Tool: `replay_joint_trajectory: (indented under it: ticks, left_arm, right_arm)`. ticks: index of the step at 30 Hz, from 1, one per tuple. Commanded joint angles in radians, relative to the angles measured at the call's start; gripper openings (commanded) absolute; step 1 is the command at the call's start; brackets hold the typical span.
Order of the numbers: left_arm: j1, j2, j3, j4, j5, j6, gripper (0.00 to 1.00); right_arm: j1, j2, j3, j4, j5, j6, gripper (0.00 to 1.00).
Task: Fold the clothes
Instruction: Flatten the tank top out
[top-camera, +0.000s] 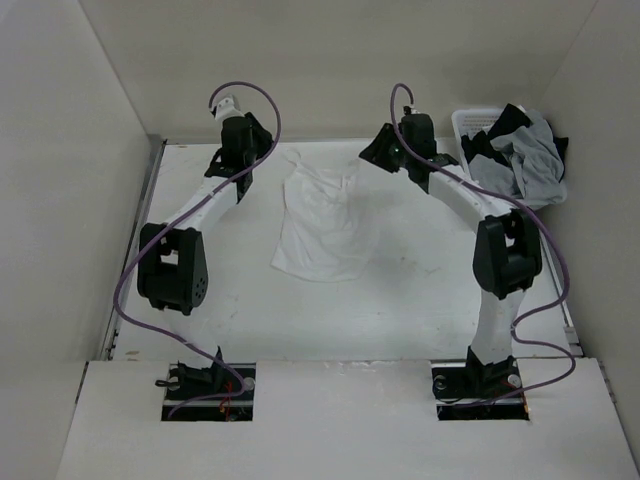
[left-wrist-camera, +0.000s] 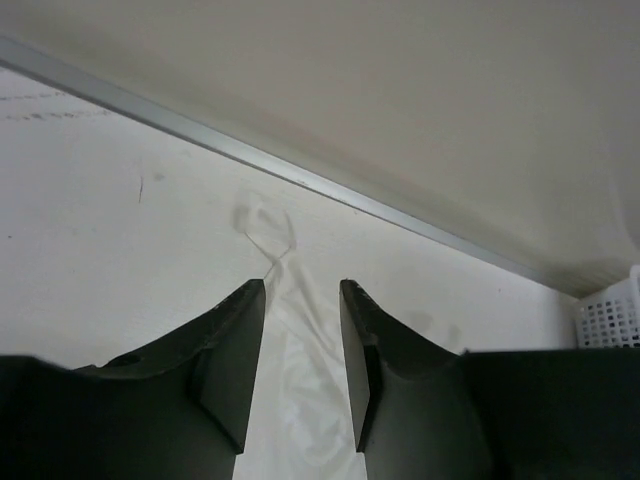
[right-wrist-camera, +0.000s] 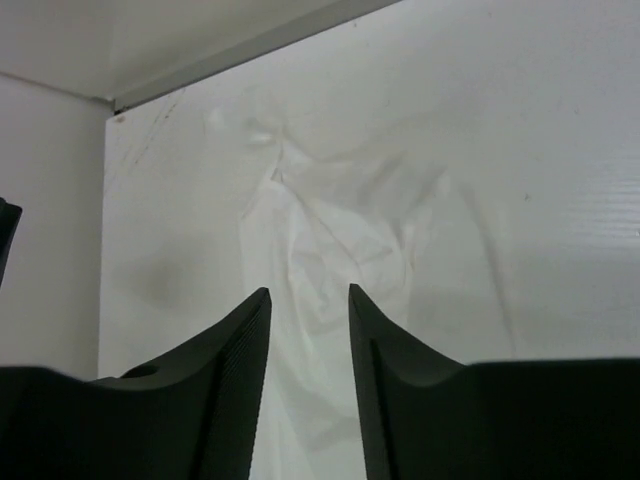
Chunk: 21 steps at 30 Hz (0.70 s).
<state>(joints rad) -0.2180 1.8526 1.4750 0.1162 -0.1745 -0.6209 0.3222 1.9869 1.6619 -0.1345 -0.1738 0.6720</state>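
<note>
The clothes (top-camera: 320, 225), one plain white garment, lie spread and crumpled on the middle of the white table, straps toward the back wall. Above its back left corner hovers my left gripper (top-camera: 250, 152). In the left wrist view that gripper (left-wrist-camera: 302, 290) is open, with a strap and white fabric (left-wrist-camera: 300, 380) showing on the table between its fingers. My right gripper (top-camera: 375, 150) hangs over the back right corner. Seen from the right wrist, the gripper (right-wrist-camera: 309, 295) is open too, nothing in it, the garment (right-wrist-camera: 330, 250) lying below.
A white basket (top-camera: 475, 125) stands at the back right corner with grey and black clothes (top-camera: 525, 160) heaped in it; its mesh corner (left-wrist-camera: 610, 320) shows in the left wrist view. Walls close in the table at the back and both sides.
</note>
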Motion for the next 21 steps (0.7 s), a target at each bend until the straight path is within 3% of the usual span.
replay_joint_trajectory:
  ticks: [1, 4, 7, 10, 14, 21]
  left_arm:
    - [-0.011, -0.156, -0.138, 0.062, 0.004, -0.005, 0.34]
    - [-0.054, -0.306, -0.416, 0.112, -0.037, -0.045, 0.30]
    - [-0.102, -0.447, -0.661, 0.109, -0.062, -0.086, 0.23]
    - [-0.134, -0.553, -0.809, 0.068, -0.060, -0.063, 0.20]
    - [-0.154, -0.602, -0.874, -0.010, -0.023, -0.033, 0.27]
    - [-0.192, -0.541, -0.915, -0.007, -0.002, -0.017, 0.34]
  right_arm:
    - [0.022, -0.112, -0.063, 0.050, -0.017, -0.005, 0.44]
    - [0.027, -0.262, -0.343, 0.182, 0.022, 0.004, 0.40]
    - [0.063, -0.399, -0.607, 0.309, 0.034, 0.047, 0.16]
    - [0.108, -0.500, -0.781, 0.375, 0.037, 0.066, 0.03]
    - [0.154, -0.600, -0.904, 0.388, 0.056, 0.061, 0.07]
    - [0.168, -0.685, -1.030, 0.395, 0.100, 0.031, 0.34]
